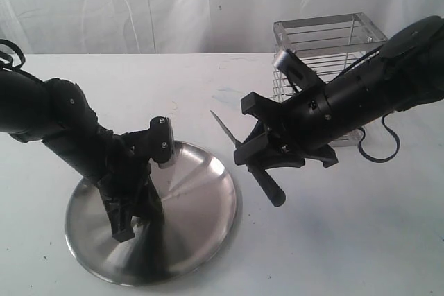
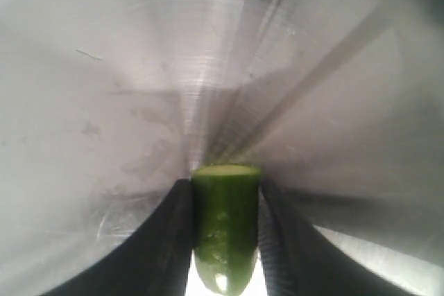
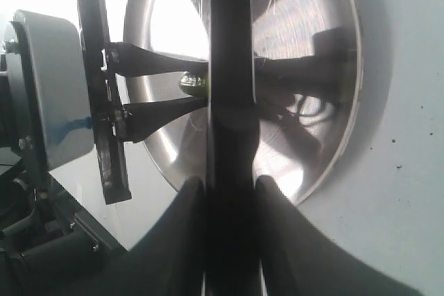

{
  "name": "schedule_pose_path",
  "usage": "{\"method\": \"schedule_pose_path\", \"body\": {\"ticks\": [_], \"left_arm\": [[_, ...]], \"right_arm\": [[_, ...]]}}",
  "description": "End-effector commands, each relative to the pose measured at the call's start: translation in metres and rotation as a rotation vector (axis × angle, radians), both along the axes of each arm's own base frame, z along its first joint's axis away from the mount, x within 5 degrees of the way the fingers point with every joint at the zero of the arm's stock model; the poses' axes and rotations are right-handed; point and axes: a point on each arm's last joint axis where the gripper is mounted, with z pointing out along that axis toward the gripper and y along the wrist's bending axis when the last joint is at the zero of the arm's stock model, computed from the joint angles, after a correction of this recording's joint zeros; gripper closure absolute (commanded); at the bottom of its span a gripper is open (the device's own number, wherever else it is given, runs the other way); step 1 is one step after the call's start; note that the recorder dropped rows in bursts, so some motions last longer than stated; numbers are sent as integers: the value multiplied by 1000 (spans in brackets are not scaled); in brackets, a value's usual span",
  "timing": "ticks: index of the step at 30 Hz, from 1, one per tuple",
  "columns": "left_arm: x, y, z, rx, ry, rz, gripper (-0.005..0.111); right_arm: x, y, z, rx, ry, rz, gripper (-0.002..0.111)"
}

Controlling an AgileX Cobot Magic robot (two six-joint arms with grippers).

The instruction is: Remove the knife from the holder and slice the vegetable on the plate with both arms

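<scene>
Pinching vegetable (image 2: 225, 227), left pincer (image 1: 127, 227) (over plate (image 1: 201, 199)), right pincer (image 3: 231, 188) clasping knife (image 1: 269, 186)

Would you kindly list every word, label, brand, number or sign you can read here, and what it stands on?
None can be read: the plate, knife, holder, vegetable, left gripper and right gripper show no lettering in any view.
</scene>
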Motion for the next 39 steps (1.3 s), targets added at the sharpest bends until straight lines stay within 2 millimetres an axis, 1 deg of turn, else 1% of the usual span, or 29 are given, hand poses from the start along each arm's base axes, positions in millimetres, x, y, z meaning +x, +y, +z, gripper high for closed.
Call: {"method": "schedule_pose_path", "body": {"ticks": [1,3,5,7,8,11,13,15,20,22,25,29,31,32,35,37,39], "left_arm": [[-2,1,-7,-6,41,52,107],[0,1,-6,-20,48,118,107],[0,1,-6,-23,51,136,107],[0,1,-6,-23,53,136,102],[0,1,-6,-25,58,141,97],[-1,1,-7,-27,76,148,69],[-2,1,-7,-27,80,147,59],[-2,1,-7,-28,82,151,54],[-2,2,10,-45,25,163,49],[-3,5,19,-17,-17,122,49],[-10,8,30,5,-21,73,49],[-16,12,36,44,-11,27,49],[-17,15,36,78,4,61,49],[-16,18,37,85,14,106,49],[-11,34,39,83,34,241,49],[-6,50,42,69,36,325,49],[-2,66,50,15,30,426,49]], "right_arm": [[-4,1,4,20,8,11,108],[-4,1,4,20,8,15,108],[-4,1,4,20,7,16,108],[-4,1,4,20,7,16,108],[-4,1,4,20,7,16,108],[-3,1,4,17,1,10,108],[-2,1,3,13,-7,0,108],[-1,0,3,7,-15,-5,108],[0,0,3,3,-25,-16,108],[1,0,3,1,-29,-21,108],[0,0,3,3,-24,-16,108],[-1,2,3,2,-26,-11,108],[-2,7,2,-4,-40,-7,108],[-3,11,2,-9,-47,-12,108],[-5,26,2,-10,-73,-33,108],[-6,36,2,-21,-96,-71,108],[-7,44,-1,-36,-117,-125,108]]}}
